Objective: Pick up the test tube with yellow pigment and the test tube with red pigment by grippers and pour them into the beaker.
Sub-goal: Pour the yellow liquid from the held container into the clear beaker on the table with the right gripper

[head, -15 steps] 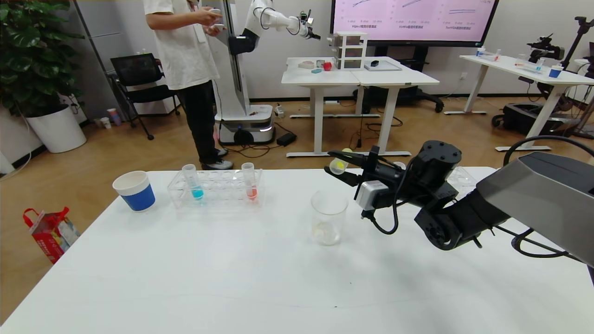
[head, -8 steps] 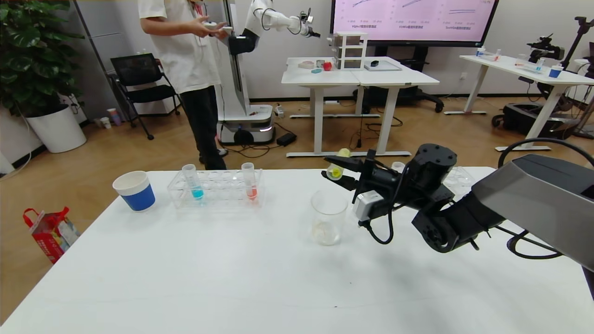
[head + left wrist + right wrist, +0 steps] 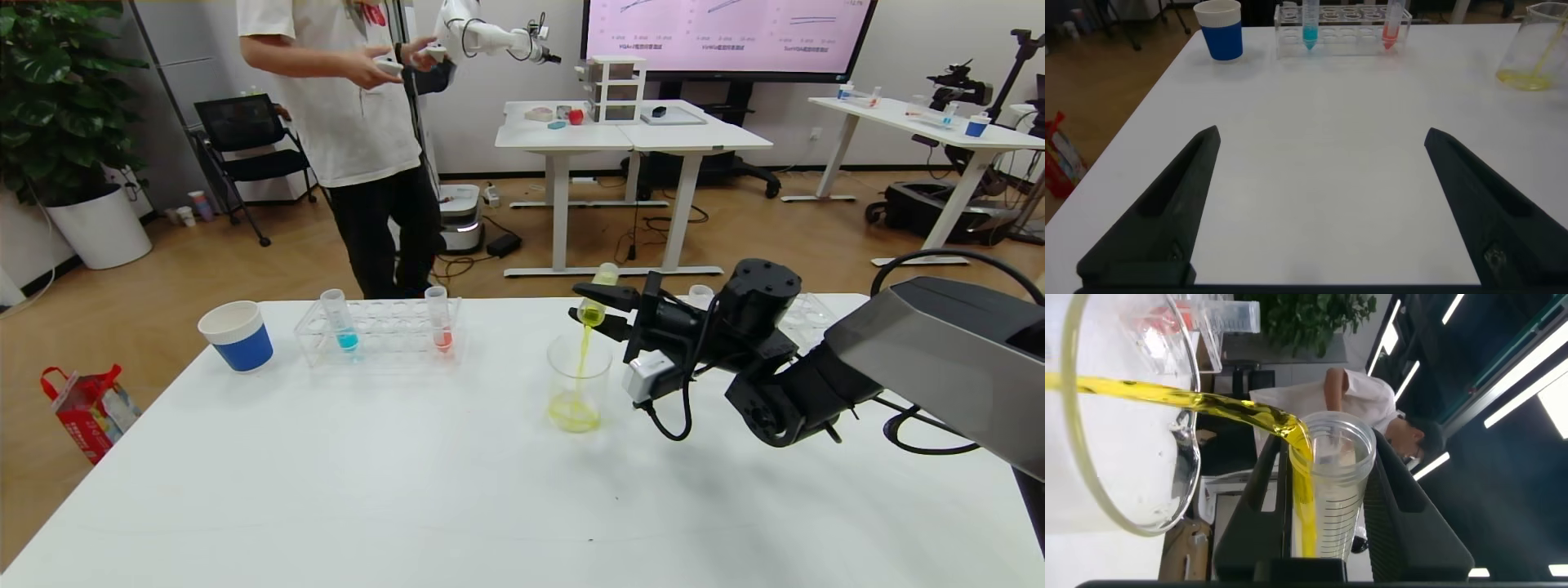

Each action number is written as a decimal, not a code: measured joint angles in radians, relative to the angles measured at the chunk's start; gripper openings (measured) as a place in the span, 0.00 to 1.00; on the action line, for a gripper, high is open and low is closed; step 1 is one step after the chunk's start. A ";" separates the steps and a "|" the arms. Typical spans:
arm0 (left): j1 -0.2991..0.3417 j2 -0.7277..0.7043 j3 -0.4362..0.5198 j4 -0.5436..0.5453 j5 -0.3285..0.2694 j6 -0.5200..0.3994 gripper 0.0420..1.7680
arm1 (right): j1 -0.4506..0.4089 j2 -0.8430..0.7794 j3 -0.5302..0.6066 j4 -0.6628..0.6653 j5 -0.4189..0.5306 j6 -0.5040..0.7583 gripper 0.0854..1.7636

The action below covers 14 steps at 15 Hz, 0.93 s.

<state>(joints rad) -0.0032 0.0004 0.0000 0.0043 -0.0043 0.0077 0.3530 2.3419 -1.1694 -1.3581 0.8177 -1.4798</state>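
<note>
My right gripper (image 3: 600, 308) is shut on the test tube with yellow pigment (image 3: 596, 300), tipped mouth-down above the beaker (image 3: 578, 381). A yellow stream runs from the tube into the beaker, and yellow liquid pools at its bottom. In the right wrist view the tube (image 3: 1331, 490) sits between the fingers (image 3: 1413, 506), with the beaker rim (image 3: 1094, 490) close by. The test tube with red pigment (image 3: 439, 320) stands upright in the clear rack (image 3: 380, 331); it also shows in the left wrist view (image 3: 1391, 24). My left gripper (image 3: 1319, 139) is open and empty over the near table.
A blue-liquid tube (image 3: 339, 320) stands at the rack's left end. A blue-and-white paper cup (image 3: 236, 335) sits left of the rack. A second clear rack (image 3: 808, 312) lies behind my right arm. A person (image 3: 359, 122) stands beyond the table's far edge.
My right gripper has rolled the yellow tube further over, mouth down. Yellow liquid now streams into the beaker, which held none a second ago. The person has stepped right.
</note>
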 joint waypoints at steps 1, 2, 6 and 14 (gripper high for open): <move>0.000 0.000 0.000 0.000 0.000 0.000 0.99 | -0.002 0.003 0.000 0.000 0.002 -0.013 0.25; 0.000 0.000 0.000 0.000 0.000 0.000 0.99 | -0.005 0.006 0.001 0.000 0.006 -0.026 0.25; 0.000 0.000 0.000 0.000 0.000 0.000 0.99 | -0.005 0.009 0.002 0.001 0.016 -0.090 0.25; 0.000 0.000 0.000 0.000 0.000 0.000 0.99 | 0.006 -0.010 -0.009 0.005 0.022 -0.213 0.25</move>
<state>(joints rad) -0.0032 0.0004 0.0000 0.0043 -0.0047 0.0077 0.3587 2.3317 -1.1785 -1.3528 0.8400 -1.6930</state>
